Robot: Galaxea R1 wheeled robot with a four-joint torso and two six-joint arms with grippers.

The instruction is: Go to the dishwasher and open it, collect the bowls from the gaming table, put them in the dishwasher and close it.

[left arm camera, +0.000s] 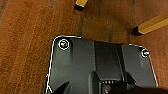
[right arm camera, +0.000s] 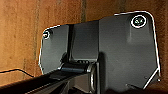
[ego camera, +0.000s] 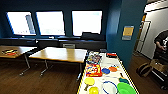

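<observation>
In the head view the gaming table (ego camera: 124,68), long and narrow with a white top and yellow edge trim, runs away from me at the lower right. At its near end sit the wide green bowl (ego camera: 125,88) and, left of it, the smaller yellow bowl (ego camera: 93,90). A thin blue ring (ego camera: 109,87) lies between them and a flat yellow paddle (ego camera: 89,81) lies just beyond the yellow bowl. The dishwasher is out of view. Both wrist views look down past the robot's dark plate at brown wooden floor.
Colourful game boxes (ego camera: 93,67) and small discs (ego camera: 109,69) cover the far part of the gaming table. Two light-wood tables (ego camera: 60,53) stand to the left on a dark wood floor. A blue wall pillar (ego camera: 122,32) rises behind. A person (ego camera: 161,43) stands at far right.
</observation>
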